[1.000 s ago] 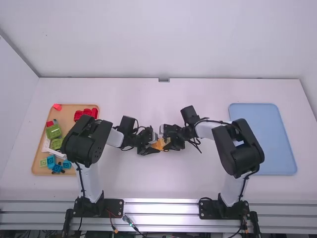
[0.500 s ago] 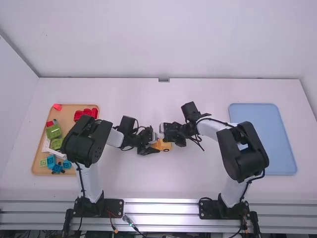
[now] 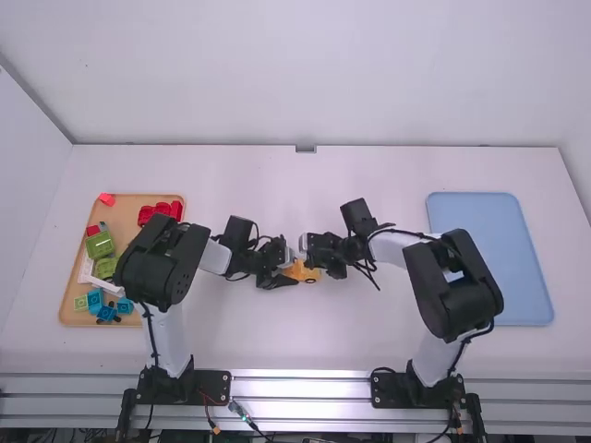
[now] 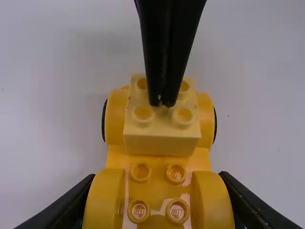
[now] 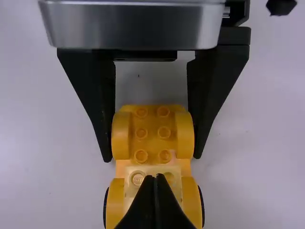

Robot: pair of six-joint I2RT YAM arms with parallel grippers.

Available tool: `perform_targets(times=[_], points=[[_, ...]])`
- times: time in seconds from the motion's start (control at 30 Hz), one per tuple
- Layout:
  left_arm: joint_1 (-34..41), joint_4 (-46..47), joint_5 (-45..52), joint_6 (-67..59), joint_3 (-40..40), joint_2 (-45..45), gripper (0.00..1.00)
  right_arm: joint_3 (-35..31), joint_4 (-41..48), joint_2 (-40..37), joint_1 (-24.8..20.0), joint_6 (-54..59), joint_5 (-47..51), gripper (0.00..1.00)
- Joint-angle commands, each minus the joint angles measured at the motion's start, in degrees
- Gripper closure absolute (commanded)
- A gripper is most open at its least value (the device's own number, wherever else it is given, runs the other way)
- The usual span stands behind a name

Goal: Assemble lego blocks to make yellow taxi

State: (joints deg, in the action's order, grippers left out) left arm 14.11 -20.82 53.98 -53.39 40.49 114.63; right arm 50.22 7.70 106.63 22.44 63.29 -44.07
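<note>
Left gripper has the yellow base clamped, left end; right gripper is closed, empty, right at the pale block.

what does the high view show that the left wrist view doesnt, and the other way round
High view: the tan tray with red, green and blue pieces, and the blue tray.
Left wrist view: the separate studs on the yellow vehicle and on its pale yellow block.
Both: the vehicle itself, the left gripper holding it, and the right gripper close by.
</note>
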Motion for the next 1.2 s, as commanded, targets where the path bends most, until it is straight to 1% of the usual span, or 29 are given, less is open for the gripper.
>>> perform_targets(times=[0.0,0.17,0.27,0.33,0.37,0.5,0.57,0.67,0.77,0.93,0.97,1.0,1.03,1.07,1.17], points=[[-0.2,0.6,-2.6,1.1,-0.6,0.6,0.44,-2.5,1.4,-0.1,-0.3,-1.3,3.5,1.0],[-0.2,0.6,-2.6,1.1,-0.6,0.6,0.44,-3.4,-0.2,0.7,0.5,-5.4,8.2,1.0],[-0.2,0.5,-2.4,1.1,-0.6,0.6,0.45,-3.1,-0.2,2.4,1.4,-4.5,8.4,1.0],[-0.2,0.4,-2.5,1.1,-0.6,0.6,0.45,-2.8,0.1,3.3,1.7,-5.0,9.0,1.0],[-0.2,0.4,-2.5,1.1,-0.6,0.6,0.45,-2.0,0.4,5.0,1.7,-6.6,9.9,1.0],[-0.2,0.4,-2.6,1.1,-0.6,0.6,0.46,0.0,0.4,8.6,1.5,-7.1,9.1,1.0],[-0.2,0.5,-2.6,1.1,-0.6,0.6,0.46,0.7,0.6,8.9,1.5,-7.1,8.3,1.0],[-0.2,0.4,-2.6,1.1,-0.6,0.6,0.46,2.8,2.5,7.6,1.1,-3.9,4.9,1.0],[-0.2,-0.2,-2.6,1.1,-0.6,0.6,0.46,5.6,3.6,4.8,-0.5,0.1,0.0,1.0],[-0.2,-1.1,-2.7,1.1,-0.6,0.6,0.45,8.0,3.5,-1.1,-3.1,-0.3,-5.3,1.0],[-0.2,-1.1,-2.6,1.1,-0.6,0.6,0.45,8.1,3.7,-1.9,-3.6,-0.8,-5.7,0.96],[-0.2,-1.1,-2.6,1.1,-0.6,0.6,0.44,8.3,3.4,-3.4,-4.8,-3.0,-5.7,0.67],[-0.2,-1.1,-2.6,1.1,-0.6,0.6,0.44,8.3,3.4,-4.2,-5.3,-4.5,-5.4,0.51],[-0.2,-1.2,-2.6,1.1,-0.6,0.6,0.44,8.2,3.7,-5.1,-5.9,-6.3,-5.0,0.01],[-0.2,-2.0,-2.6,1.1,-0.6,0.6,0.44,8.2,5.6,-7.6,-7.5,-10.9,-2.1,0.01]])
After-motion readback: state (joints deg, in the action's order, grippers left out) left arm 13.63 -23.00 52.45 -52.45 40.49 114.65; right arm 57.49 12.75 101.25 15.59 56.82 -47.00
